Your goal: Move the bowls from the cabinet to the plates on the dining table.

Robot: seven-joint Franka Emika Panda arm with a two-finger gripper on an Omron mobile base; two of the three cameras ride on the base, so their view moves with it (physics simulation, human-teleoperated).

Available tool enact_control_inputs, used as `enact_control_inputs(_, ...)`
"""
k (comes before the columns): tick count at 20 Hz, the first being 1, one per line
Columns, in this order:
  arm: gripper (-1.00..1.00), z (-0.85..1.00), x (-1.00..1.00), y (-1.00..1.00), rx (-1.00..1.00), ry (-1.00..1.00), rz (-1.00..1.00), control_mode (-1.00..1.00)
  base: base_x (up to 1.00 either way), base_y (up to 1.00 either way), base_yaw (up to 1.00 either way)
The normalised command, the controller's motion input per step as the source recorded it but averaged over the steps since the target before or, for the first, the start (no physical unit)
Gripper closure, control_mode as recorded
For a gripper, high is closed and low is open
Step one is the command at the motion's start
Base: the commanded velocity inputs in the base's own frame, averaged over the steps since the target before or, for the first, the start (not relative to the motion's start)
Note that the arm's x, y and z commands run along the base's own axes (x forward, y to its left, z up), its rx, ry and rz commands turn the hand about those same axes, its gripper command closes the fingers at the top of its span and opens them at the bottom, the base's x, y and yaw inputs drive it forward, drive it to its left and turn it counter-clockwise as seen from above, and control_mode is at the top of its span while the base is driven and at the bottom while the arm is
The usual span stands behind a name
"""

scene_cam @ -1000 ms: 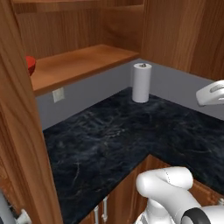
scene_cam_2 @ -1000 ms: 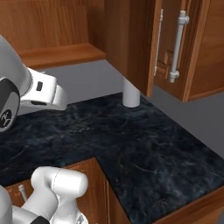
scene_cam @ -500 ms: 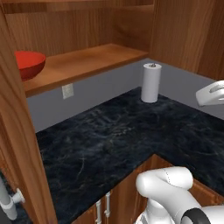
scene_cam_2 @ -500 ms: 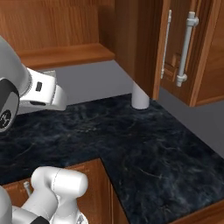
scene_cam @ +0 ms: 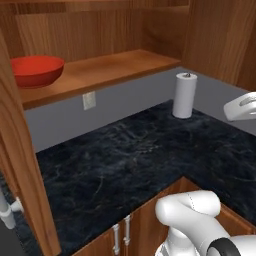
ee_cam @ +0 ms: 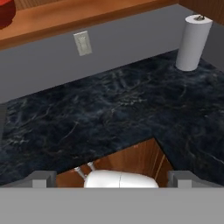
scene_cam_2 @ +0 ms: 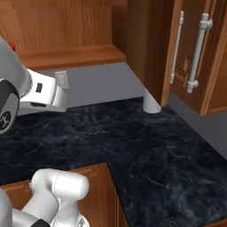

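Bowls first: just one was on show, the glossy red bowl point(scene_cam: 36, 70), at the upper left of the left base view, sitting upright on the wooden shelf point(scene_cam: 105, 72) of the cabinet point(scene_cam: 90, 30). A sliver of it also peeked in at the top left corner of the hand view point(ee_cam: 6, 12) and at the far left edge of the right base view point(scene_cam_2: 11, 46).

Nearest the cameras, the low wood cupboards point(scene_cam: 145, 227) ran along the bottom of the left base view, with short pale handles point(scene_cam: 121, 232). Beyond them spread the black marbled counter point(scene_cam: 130, 160), across the middle of all three views, turning a corner in the hand view point(ee_cam: 113, 105).

The gripper point(ee_cam: 111, 178) sat at the bottom of the hand view, its two grey finger tips point(ee_cam: 40, 178) standing far apart at the lower left and lower right, wide spread, nothing between them, well apart from the bowl.

Farther back, a white paper towel roll point(scene_cam: 184, 95) stood upright on the counter at right of centre, against the grey wall point(scene_cam: 65, 117). A pale wall outlet point(ee_cam: 82, 43) sat on that wall just under the shelf.

Over at the upper right of the right base view, a panelled cabinet door point(scene_cam_2: 195, 53) carried long silver bar handles point(scene_cam_2: 198, 51).
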Motion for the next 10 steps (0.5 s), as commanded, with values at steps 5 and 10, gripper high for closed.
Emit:
enact_control_inputs(5, -1.00, 0.00, 0.00, 0.00, 0.00, 0.00, 0.00, 1.00, 0.00, 0.00, 0.25)
enact_control_inputs(10, -1.00, 0.00, 0.00, 0.00, 0.00, 0.00, 0.00, 1.00, 0.00, 0.00, 0.25)
